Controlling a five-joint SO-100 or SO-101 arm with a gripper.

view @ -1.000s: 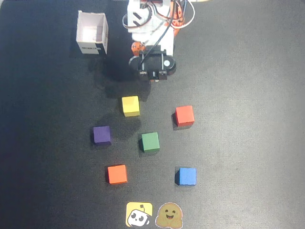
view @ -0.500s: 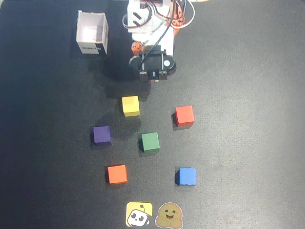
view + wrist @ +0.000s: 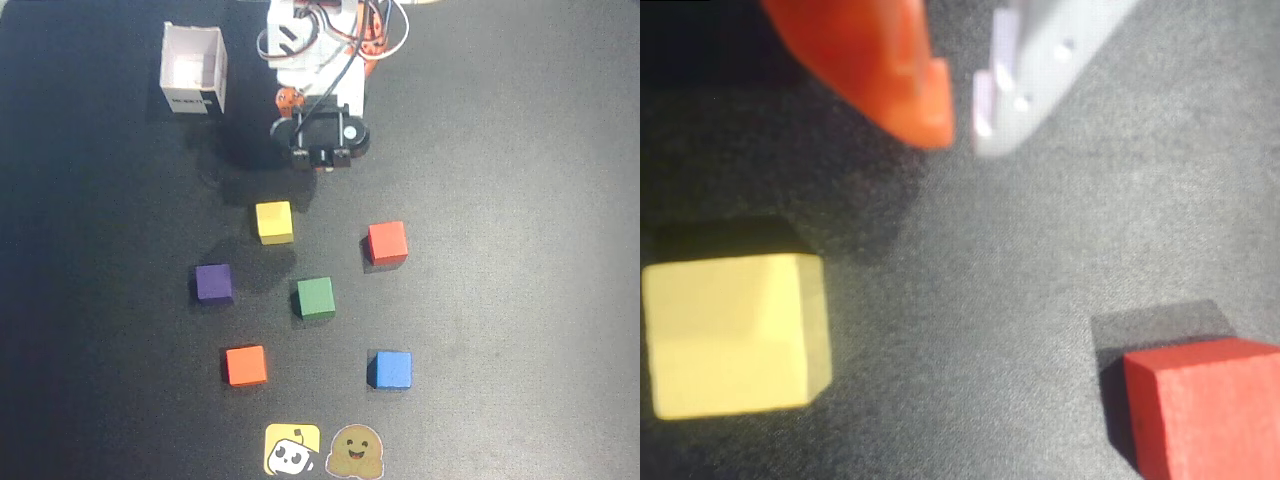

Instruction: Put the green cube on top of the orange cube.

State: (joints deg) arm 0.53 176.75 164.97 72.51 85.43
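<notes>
1. The arm (image 3: 318, 60) sits folded at the far edge of the bench (image 3: 520, 300) in the overhead view, with its jaws nearly pressed together and holding nothing. In the wrist view the orange tip (image 3: 925, 110) and the white tip (image 3: 1005, 120) show only a thin gap between them. This looks like a resting pose, with the reach not yet begun.

2. The green cube (image 3: 316, 297) lies well in front of the jaws, out toward the middle of the bench and roughly in line with them. It sits flat and touches nothing, with bare bench on every side, so there is room for the tips to come down around it.

3. The orange cube (image 3: 246, 365) lies further out than the green one and off to the left in the overhead view. It too sits flat with its top face clear, which suits it as the base of a stack.

4. The yellow cube (image 3: 735, 335) and the red cube (image 3: 1205, 405) are the nearest things to the jaws. The wrist view shows one either side of the line ahead, so the path to the green cube probably runs between them.

5. A purple cube (image 3: 214, 283), a blue cube (image 3: 391, 369) and an open white box (image 3: 193, 70) stand apart from that path. The cubes are spaced out, likely so that each can be picked singly.

6. Judging by this, the jaws must spread before they reach the green cube.
</notes>
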